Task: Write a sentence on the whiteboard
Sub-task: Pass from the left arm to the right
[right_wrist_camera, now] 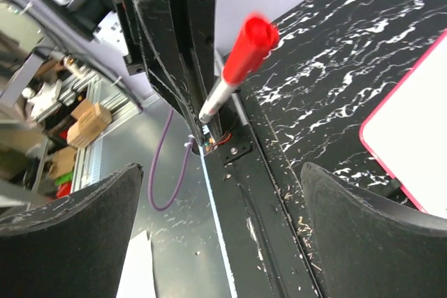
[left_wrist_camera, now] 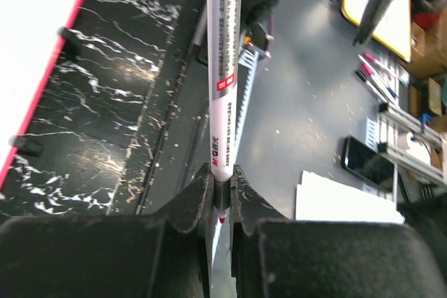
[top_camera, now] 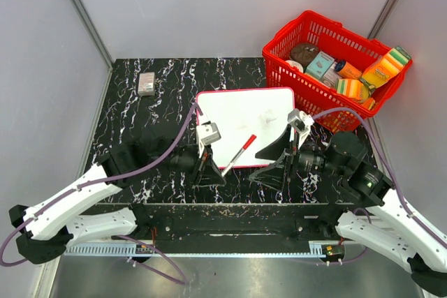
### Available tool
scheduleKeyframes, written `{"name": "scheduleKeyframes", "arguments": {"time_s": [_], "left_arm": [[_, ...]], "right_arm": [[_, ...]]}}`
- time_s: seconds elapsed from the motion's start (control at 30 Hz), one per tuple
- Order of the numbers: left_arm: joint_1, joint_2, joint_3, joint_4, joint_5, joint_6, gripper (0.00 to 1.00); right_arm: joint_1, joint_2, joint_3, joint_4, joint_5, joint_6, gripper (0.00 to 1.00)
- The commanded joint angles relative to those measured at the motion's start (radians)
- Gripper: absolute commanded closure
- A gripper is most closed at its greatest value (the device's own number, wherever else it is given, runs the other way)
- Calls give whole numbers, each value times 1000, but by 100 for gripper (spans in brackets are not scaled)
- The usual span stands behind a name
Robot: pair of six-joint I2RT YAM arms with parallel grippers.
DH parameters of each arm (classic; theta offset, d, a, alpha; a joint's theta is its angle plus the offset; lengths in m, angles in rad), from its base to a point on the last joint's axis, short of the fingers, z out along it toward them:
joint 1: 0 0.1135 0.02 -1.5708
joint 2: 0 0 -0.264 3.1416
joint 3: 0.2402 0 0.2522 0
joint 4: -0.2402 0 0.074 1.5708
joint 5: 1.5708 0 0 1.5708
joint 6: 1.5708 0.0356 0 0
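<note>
Your left gripper (left_wrist_camera: 220,181) is clamped tight on the tail end of the marker (left_wrist_camera: 222,68), so the whole barrel sticks straight out from the fingers. There's print running along the barrel. The brand looks like "M&G", and the rest is too tiny to read. The cap (right_wrist_camera: 249,43) is red and sits on the far end, over the near part of the whiteboard (top_camera: 244,113). Your right gripper (right_wrist_camera: 223,242) is spread wide with nothing in it, facing the marker from the right and not touching it. The whiteboard lies flat in the middle of the table (top_camera: 140,123), red rim all round, just beside the basket (top_camera: 283,71) of packets. Can't read those labels from the top view.
</note>
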Motion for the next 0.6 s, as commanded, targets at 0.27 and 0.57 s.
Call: {"name": "scheduleKeyframes", "arguments": {"time_s": [0.27,0.57], "left_arm": [[-93,47,7,-2,161,43,100],[-115,48,33,10,113,44,100]], "right_arm": [[5,87,72,70,-241,-9,4],[4,107,8,223,-353,103,28]]}}
